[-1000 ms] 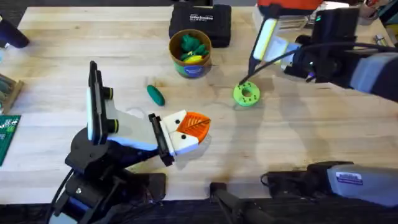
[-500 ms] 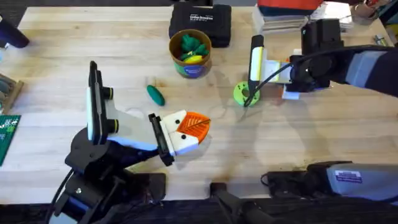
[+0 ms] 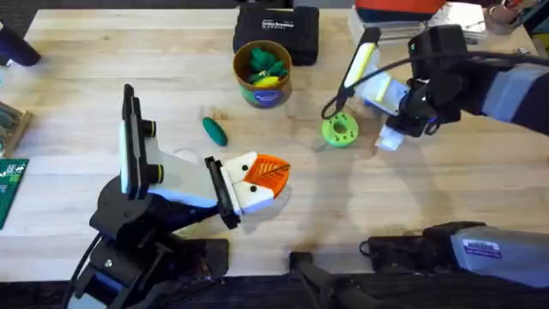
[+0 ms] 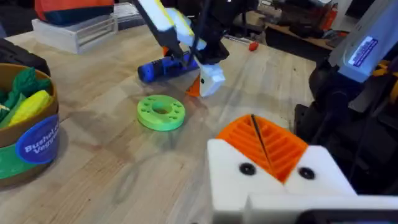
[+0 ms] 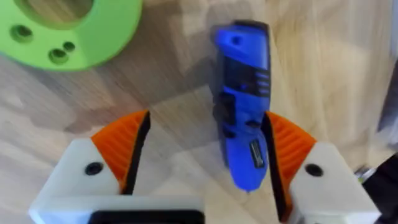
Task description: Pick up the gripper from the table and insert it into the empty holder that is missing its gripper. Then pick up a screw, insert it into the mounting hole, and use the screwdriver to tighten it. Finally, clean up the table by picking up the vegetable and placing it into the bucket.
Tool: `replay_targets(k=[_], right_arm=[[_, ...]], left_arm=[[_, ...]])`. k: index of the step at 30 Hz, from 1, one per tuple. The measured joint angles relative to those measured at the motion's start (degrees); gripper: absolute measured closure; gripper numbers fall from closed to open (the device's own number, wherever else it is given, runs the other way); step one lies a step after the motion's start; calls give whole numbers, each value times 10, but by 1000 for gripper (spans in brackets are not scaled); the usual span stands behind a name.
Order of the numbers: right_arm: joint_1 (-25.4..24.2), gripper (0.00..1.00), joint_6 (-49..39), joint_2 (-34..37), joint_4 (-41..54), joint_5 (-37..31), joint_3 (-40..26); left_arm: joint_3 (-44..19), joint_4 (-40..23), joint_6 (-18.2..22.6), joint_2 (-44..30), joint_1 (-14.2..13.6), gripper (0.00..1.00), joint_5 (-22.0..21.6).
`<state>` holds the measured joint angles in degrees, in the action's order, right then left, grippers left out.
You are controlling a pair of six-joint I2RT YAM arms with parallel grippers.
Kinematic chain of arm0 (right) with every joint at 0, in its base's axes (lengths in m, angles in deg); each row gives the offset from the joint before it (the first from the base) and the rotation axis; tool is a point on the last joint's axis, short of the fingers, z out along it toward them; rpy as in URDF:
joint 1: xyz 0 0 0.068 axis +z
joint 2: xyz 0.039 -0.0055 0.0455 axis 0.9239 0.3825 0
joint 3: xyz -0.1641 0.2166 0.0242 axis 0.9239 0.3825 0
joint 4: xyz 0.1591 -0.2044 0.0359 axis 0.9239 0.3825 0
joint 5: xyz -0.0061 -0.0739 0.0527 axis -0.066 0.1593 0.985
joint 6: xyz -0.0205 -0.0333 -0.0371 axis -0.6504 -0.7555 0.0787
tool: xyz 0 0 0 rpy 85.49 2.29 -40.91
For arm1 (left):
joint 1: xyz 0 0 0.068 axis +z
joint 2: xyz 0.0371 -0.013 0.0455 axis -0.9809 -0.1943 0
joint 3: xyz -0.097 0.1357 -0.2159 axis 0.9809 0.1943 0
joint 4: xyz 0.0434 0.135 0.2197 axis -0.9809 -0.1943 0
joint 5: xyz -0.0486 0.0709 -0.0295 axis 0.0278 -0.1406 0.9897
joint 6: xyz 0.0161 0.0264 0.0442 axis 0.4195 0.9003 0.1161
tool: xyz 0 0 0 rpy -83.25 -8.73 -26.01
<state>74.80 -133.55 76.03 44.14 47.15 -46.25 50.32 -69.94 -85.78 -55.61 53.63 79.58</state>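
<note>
Overhead: light wooden table [image 3: 77, 60] with visible grain. The bucket [image 3: 262, 75] stands at the far centre, just before a black case [image 3: 276, 31]; the vegetable [image 3: 214, 130] lies on bare wood to its near left. A green disc [image 3: 340, 130] lies right of centre. The right gripper [image 3: 393, 129] hovers beside the disc. The left arm's hand carries the orange-finned gripper [image 3: 260, 181].

Left wrist: the screwdriver [image 4: 163, 67] lies on the table beyond the disc [image 4: 161, 112]; shelving and clutter stand behind.

Right wrist: orange pads [image 5: 124, 146] spread apart, straddling the screwdriver [image 5: 244, 99] without clamping it.

Left gripper: state cannot be told.
</note>
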Motion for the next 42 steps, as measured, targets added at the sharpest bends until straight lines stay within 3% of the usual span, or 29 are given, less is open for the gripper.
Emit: replay_targets(k=[12,14,18,19,23,27,29,32,36,39,42], right_arm=[[30,7,276,-77,274,20,-164],[41,7,308,-85,306,48,-187],[60,7,363,-101,339,133,-217],[64,7,376,-106,340,159,-220],[72,7,412,-116,342,245,-223],[72,7,440,-116,341,311,-223],[72,7,456,-116,340,328,-223],[72,7,472,-116,340,343,-223],[72,7,483,-116,338,353,-223],[72,7,486,-116,333,356,-223],[72,7,488,-116,330,356,-223]], left_arm=[[0,0,0,0,0,972,0],[0,0,2,0,0,731,0],[0,0,1,0,0,92,-6],[0,0,0,0,0,37,-8],[0,4,2,0,0,15,-18],[1,56,4,0,0,15,-50],[-9,45,0,0,0,16,-78],[-56,-55,-8,-10,0,16,-136],[-180,-218,-16,-74,0,15,-238],[-282,-315,-19,-154,0,15,-329],[-366,-373,-23,-252,0,15,-417]])
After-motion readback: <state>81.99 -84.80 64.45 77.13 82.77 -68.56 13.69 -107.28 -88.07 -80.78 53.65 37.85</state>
